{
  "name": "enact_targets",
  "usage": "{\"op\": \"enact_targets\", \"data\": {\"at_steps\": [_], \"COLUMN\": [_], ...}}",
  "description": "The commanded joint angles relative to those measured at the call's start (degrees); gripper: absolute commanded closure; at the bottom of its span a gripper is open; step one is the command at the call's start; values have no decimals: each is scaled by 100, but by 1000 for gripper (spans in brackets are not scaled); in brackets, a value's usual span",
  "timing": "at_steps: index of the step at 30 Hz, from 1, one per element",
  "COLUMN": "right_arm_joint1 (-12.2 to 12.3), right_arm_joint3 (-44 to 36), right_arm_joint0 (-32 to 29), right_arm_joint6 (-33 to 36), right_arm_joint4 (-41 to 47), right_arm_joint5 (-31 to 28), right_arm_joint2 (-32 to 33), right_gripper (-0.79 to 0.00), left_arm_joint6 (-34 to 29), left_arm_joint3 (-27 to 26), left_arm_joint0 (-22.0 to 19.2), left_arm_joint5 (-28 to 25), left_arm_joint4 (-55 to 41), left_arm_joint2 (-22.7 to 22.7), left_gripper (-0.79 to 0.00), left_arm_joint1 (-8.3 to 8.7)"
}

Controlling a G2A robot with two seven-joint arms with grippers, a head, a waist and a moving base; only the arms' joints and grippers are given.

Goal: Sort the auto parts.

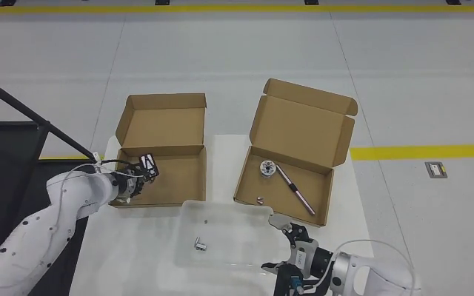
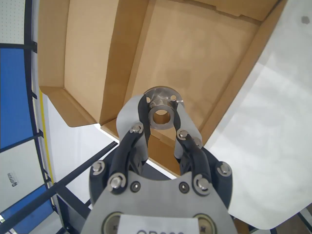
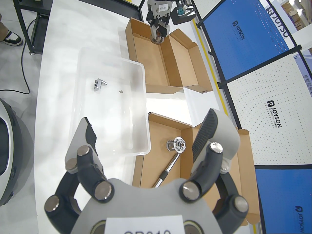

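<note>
Left gripper (image 2: 162, 108) clamps grey metal flanged bushing (image 2: 160, 94). Bore axis runs along fingers, flange toward floor of open brown cardboard box (image 2: 195, 57) directly beneath, near its corner. Right gripper (image 3: 150, 120) spread wide, holding nothing, beside clear plastic tray (image 3: 146, 113). White label on each gripper housing, print cut off.

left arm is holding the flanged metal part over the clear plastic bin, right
Not quite. The left arm's jaws do hold the flanged metal part, but over the open cardboard box, not the clear plastic bin; the left wrist view shows it.
</note>
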Motion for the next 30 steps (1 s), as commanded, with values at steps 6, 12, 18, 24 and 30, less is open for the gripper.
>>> {"op": "enact_targets", "data": {"at_steps": [6,12,18,24,30], "right_arm_joint1": [0,0,0,0,0], "right_arm_joint3": [0,0,0,0,0], "right_arm_joint0": [0,0,0,0,0], "right_arm_joint6": [0,0,0,0,0], "right_arm_joint4": [0,0,0,0,0], "right_arm_joint5": [0,0,0,0,0], "right_arm_joint2": [0,0,0,0,0], "right_gripper": [-785,-785,-785,-785,-785], "left_arm_joint6": [319,586,696,913,1205], "left_arm_joint3": [1488,2588,3449,4104,4553], "left_arm_joint0": [-959,-1565,-2017,-2279,-2435], "left_arm_joint5": [-273,-503,-678,-810,-1002], "left_arm_joint4": [-113,-62,71,251,438], "left_arm_joint2": [755,1334,1797,2054,2138], "left_gripper": [0,0,0,-582,-693], "left_arm_joint1": [-552,-1061,-1567,-1949,-2154]}}
